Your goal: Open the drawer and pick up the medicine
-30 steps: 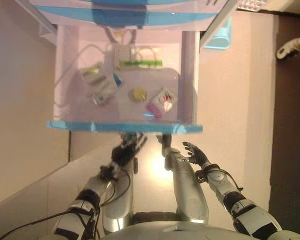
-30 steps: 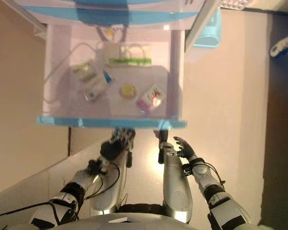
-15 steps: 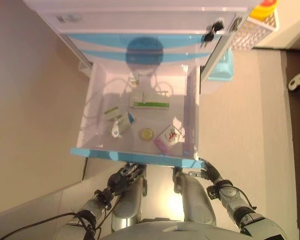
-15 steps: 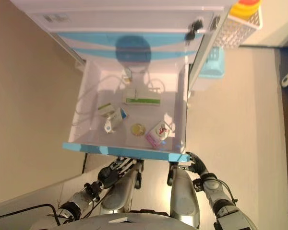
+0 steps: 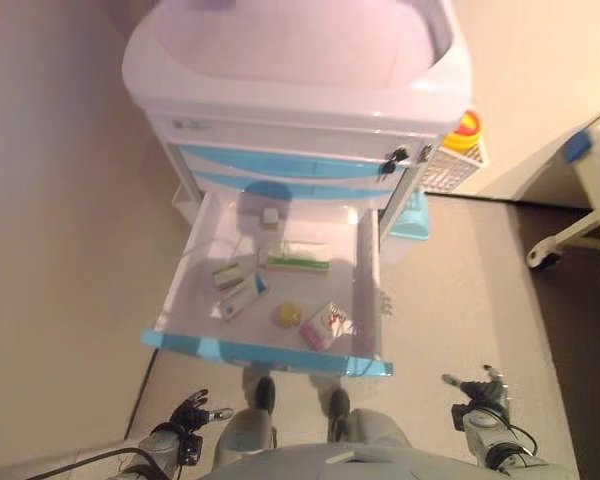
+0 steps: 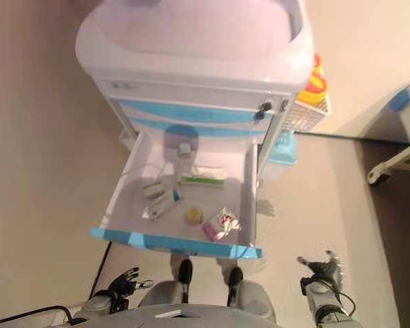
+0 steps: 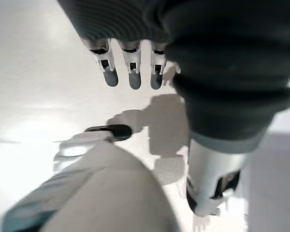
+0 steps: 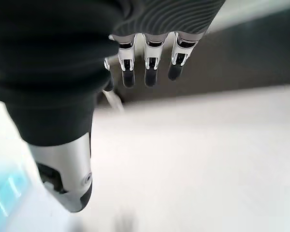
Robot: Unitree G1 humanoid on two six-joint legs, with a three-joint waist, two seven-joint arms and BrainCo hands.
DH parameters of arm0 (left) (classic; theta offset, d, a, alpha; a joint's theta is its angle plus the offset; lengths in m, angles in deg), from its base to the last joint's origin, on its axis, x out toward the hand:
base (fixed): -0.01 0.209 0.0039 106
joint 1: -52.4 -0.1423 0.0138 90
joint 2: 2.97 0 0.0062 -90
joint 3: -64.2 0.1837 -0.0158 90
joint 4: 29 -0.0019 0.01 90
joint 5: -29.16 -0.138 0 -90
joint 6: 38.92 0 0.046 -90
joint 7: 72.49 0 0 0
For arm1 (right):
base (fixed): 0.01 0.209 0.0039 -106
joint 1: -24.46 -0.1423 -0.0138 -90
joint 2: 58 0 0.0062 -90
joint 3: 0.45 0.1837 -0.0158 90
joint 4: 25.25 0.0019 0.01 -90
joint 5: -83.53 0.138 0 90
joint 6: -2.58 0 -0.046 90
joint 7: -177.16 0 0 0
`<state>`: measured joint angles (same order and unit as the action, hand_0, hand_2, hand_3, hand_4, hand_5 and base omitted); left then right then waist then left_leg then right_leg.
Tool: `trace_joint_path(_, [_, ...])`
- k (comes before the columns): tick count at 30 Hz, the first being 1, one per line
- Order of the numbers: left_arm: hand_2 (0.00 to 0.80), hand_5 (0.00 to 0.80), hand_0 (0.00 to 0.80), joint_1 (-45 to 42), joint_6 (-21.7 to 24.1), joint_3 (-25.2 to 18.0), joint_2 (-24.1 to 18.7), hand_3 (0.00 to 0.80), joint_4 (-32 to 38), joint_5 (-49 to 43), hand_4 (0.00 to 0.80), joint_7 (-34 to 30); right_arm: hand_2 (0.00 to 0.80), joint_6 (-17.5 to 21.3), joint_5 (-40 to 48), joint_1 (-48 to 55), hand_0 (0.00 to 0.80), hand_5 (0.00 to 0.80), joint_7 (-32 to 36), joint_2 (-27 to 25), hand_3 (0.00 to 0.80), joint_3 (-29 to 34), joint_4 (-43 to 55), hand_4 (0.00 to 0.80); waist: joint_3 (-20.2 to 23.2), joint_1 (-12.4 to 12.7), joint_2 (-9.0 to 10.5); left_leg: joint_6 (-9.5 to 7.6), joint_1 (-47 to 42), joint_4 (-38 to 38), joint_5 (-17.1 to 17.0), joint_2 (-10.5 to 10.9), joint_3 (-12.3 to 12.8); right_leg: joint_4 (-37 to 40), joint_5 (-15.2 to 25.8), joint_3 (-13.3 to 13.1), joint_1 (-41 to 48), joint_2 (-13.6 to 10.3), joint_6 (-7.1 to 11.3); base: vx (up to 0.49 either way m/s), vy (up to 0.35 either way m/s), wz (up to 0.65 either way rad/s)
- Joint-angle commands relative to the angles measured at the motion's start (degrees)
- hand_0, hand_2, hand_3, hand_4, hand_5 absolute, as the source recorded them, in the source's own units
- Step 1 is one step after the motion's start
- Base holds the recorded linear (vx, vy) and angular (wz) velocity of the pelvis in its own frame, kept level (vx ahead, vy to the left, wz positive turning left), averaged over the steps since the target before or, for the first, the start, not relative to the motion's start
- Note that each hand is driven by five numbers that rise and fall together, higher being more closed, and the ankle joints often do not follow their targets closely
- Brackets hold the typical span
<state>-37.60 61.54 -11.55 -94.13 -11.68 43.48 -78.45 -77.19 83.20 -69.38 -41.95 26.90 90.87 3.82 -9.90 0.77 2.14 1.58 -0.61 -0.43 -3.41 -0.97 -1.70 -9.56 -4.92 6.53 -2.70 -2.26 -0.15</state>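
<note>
The white cart's drawer [image 5: 265, 353] with its blue front stands pulled out. Inside lie a long white-and-green box [image 5: 298, 262], a small green-labelled box [image 5: 225, 276], a white-and-blue box [image 5: 242, 298], a round yellow tin [image 5: 286, 315] and a pink-and-white box [image 5: 325, 325]. My left hand [image 5: 185, 412] hangs low, below the drawer's left corner, well clear of it. My right hand [image 5: 480, 388] hangs low to the right of the drawer. Both are open and hold nothing; the wrist views show straight fingers [image 7: 130, 72] [image 8: 150, 67] over bare floor.
The cart [image 5: 300, 80] has two more blue-fronted drawers shut above the open one. A white basket with a yellow-and-red container [image 5: 460, 140] hangs on its right side, with a light blue bin [image 5: 410, 215] below. A white wheeled leg [image 5: 555, 240] stands at the right.
The camera has pulled back, so more of the cart shows. Both hands have left the drawer's front and moved apart to the sides. The drawer stays open.
</note>
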Motion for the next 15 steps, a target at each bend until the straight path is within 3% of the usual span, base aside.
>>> trace_joint_path(1, [0.0, 0.0, 0.0, -1.3, -1.1, -0.3, 0.9, 0.0, 0.3, -2.7, 0.0, 0.1, 0.0, 2.5, -8.1, -1.8, 0.0, 0.0, -9.7, -6.4, 0.0, 1.0, 14.5, 0.0, -1.1, -0.8, -0.28, -2.55, -0.9, -1.6, 5.3, 3.6, 0.4, 4.4, 4.0, -1.6, 3.7, 0.3, 2.04, -0.004, 0.079, -0.16])
trace_joint_path(3, [0.0, 0.0, 0.0, -2.4, -1.3, -0.5, 1.3, 0.0, 0.5, -2.1, 0.0, 0.2, 0.0, 1.5, -10.8, -2.2, 0.0, 0.0, -8.3, -7.6, 0.0, 1.0, 25.1, 0.0, -0.5, -1.2, -0.38, -2.59, -1.4, -1.2, 5.6, 3.6, 0.8, 5.2, 4.3, -2.1, 4.1, 0.1, 2.31, -0.007, 0.089, -0.17])
trace_joint_path(4, [0.0, 0.0, 0.0, -2.9, -1.5, -0.9, 1.7, 0.0, 0.6, -1.9, 0.0, 0.2, 0.0, 4.9, -12.4, -2.7, 0.0, 0.0, -6.5, -7.8, 0.0, 0.5, 29.6, 0.0, -0.1, -1.3, -0.46, -2.61, -1.6, -1.0, 5.7, 3.7, 1.0, 5.6, 4.4, -2.3, 4.2, 0.0, 2.43, -0.009, 0.084, -0.16])
trace_joint_path(9, [0.0, 0.0, 0.0, -4.2, -1.9, -3.2, 3.4, 0.0, 0.4, -2.6, 0.0, 1.0, 0.0, 10.1, -19.4, -4.6, 0.0, 0.0, 9.0, -9.9, 0.0, -6.1, 47.5, 0.0, 1.6, -0.8, -0.21, -2.63, -1.9, -0.2, 5.8, 3.9, 1.1, 7.0, 4.6, -2.0, 4.5, -0.6, 2.85, -0.015, 0.055, -0.03])
trace_joint_path(15, [0.0, 0.0, 0.0, -4.1, -1.8, -4.1, 3.7, 0.0, -1.2, -4.2, 0.0, 1.1, 0.0, 20.3, -23.5, -6.5, 0.0, 0.0, 28.1, -13.2, 0.0, -17.3, 55.8, 0.0, 3.0, 0.6, 0.41, -2.43, -1.7, 0.4, 5.8, 4.0, 0.7, 7.5, 4.2, -0.6, 4.8, -1.3, 3.06, -0.012, 0.005, 0.03])
